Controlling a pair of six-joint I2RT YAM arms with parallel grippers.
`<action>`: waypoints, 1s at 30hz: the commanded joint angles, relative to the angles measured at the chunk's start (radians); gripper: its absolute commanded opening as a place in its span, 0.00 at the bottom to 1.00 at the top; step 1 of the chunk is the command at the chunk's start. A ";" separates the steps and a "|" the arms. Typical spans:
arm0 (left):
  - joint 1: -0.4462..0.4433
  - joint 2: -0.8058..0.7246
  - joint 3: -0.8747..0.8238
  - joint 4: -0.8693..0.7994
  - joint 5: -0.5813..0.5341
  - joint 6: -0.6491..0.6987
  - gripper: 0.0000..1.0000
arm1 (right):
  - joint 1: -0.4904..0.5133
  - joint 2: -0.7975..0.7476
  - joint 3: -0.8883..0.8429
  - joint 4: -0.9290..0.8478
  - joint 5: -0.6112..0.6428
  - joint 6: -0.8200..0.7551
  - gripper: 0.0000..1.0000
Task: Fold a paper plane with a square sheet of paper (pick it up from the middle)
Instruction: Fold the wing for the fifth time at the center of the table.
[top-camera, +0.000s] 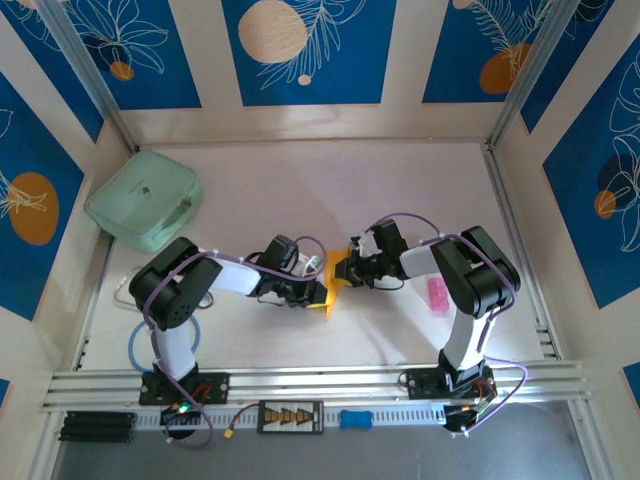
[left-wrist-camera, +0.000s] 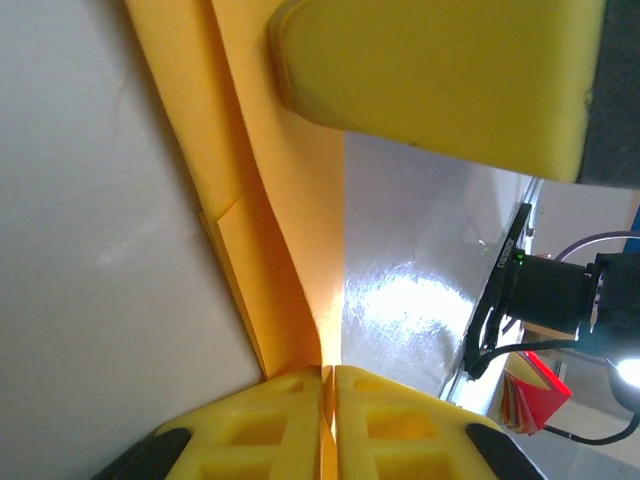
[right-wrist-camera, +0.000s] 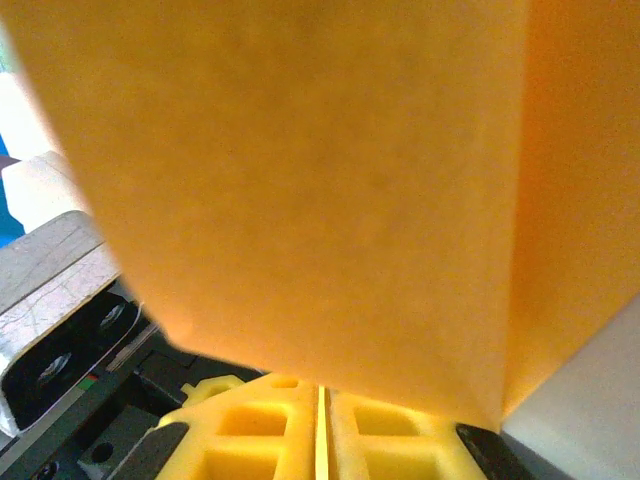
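The orange-yellow sheet of paper (top-camera: 334, 284) is folded and held up off the table between both grippers at the middle. My left gripper (top-camera: 318, 293) is shut on one edge of it; in the left wrist view the paper (left-wrist-camera: 285, 200) runs up from the closed yellow fingertips (left-wrist-camera: 260, 420) with a crease and layered flaps showing. My right gripper (top-camera: 346, 270) is shut on the opposite side; in the right wrist view the paper (right-wrist-camera: 320, 180) stands close in front of the camera, its lower edge pinched between the fingers (right-wrist-camera: 250, 425). A right finger (left-wrist-camera: 440, 80) shows in the left wrist view.
A mint-green case (top-camera: 145, 200) lies at the back left of the table. A small pink object (top-camera: 437, 293) sits inside the bend of the right arm. An aluminium rail (top-camera: 320, 385) runs along the near edge. Patterned walls enclose the table.
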 joint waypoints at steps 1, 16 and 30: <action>-0.013 0.012 0.001 -0.108 0.018 0.031 0.13 | 0.005 0.048 -0.014 -0.103 0.120 0.003 0.13; -0.046 -0.009 0.013 -0.231 -0.024 0.097 0.11 | 0.005 0.053 -0.025 -0.121 0.162 0.027 0.12; -0.067 -0.018 0.012 -0.282 -0.057 0.124 0.12 | 0.004 0.042 -0.031 -0.136 0.182 0.040 0.12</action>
